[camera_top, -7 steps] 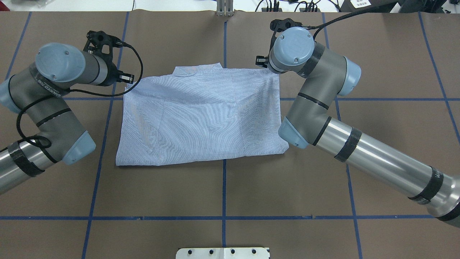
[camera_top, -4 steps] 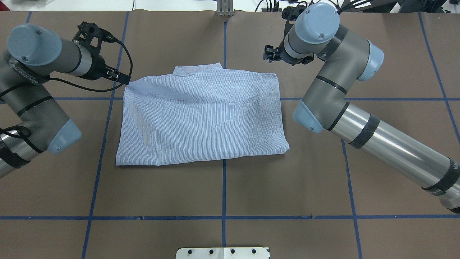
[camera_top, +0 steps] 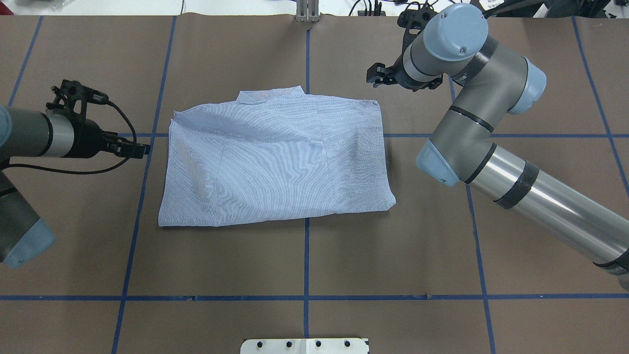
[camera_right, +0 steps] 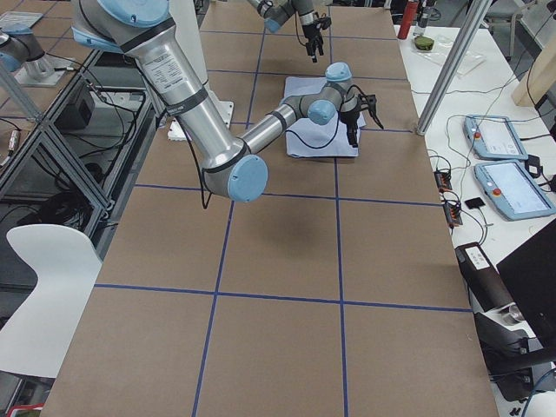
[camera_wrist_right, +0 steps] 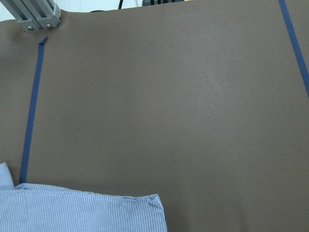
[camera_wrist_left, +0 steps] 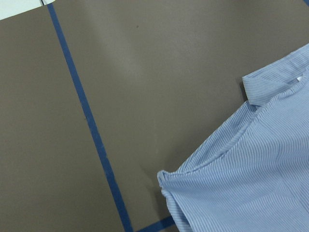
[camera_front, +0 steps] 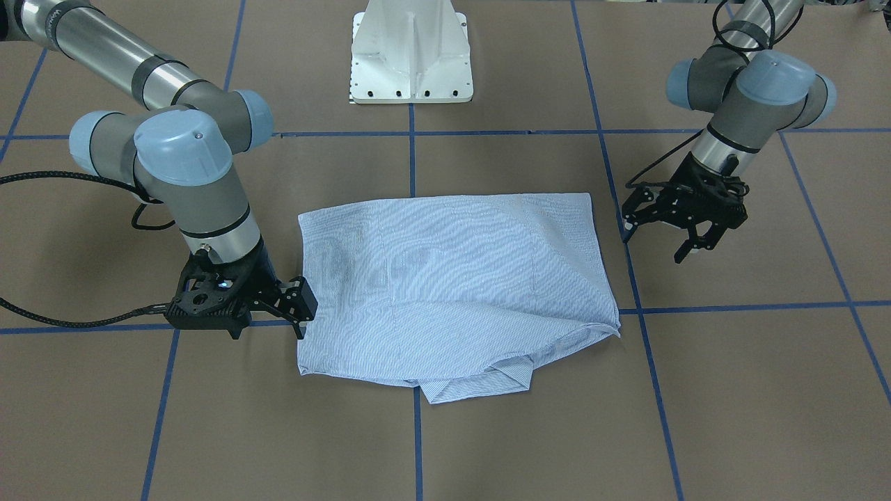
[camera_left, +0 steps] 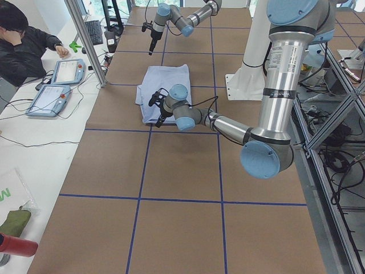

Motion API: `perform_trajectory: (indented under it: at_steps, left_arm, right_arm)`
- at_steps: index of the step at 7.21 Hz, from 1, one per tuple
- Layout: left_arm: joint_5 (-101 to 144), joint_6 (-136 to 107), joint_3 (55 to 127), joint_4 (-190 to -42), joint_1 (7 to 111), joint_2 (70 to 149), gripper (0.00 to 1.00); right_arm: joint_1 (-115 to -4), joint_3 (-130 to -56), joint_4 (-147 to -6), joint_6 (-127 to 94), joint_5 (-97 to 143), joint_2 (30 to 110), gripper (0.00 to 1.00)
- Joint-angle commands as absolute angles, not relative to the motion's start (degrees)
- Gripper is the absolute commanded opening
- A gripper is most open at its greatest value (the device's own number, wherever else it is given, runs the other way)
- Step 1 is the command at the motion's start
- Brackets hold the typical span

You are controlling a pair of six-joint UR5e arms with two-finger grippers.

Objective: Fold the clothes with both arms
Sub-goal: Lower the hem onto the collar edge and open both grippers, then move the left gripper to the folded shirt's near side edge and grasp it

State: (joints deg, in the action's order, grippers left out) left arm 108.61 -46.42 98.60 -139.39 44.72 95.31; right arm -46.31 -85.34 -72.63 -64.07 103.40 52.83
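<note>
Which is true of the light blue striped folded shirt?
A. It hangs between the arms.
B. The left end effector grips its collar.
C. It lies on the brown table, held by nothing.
C: the shirt lies flat on the table; left end effector and right end effector are open, off it.

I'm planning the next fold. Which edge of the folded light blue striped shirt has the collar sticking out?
The edge farthest from the robot's white base: the collar juts from the light blue striped shirt there; the other three edges are plain.

Overhead camera opposes front camera; both share the shirt [camera_top: 275, 162].
</note>
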Motion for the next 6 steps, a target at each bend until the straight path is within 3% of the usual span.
perform_trajectory:
  at_steps: [1,3,4,5,6]
  left_arm:
    - [103.1,-56.7,100.0,-142.1,36.0,93.6,1.00]
    - [100.9,-59.2,100.1,-142.0,31.7,93.7,1.00]
    - [100.8,-59.3,100.1,-142.0,31.6,93.7,0.89]
    - [100.9,-59.3,100.0,-141.9,31.5,93.7,0.61]
    - [100.8,-59.4,100.0,-141.9,30.5,93.6,0.59]
  right_arm:
    - [-46.3,-85.9,-72.7,-64.1,103.4,53.0,1.00]
    - [-46.3,-85.9,-72.7,-64.1,102.6,53.1,1.00]
    - [-46.2,-85.9,-72.7,-64.2,102.6,53.1,1.00]
    - [-46.2,-85.9,-72.7,-64.1,102.6,53.1,1.00]
    - [-46.2,-85.9,-72.7,-64.2,102.6,53.1,1.00]
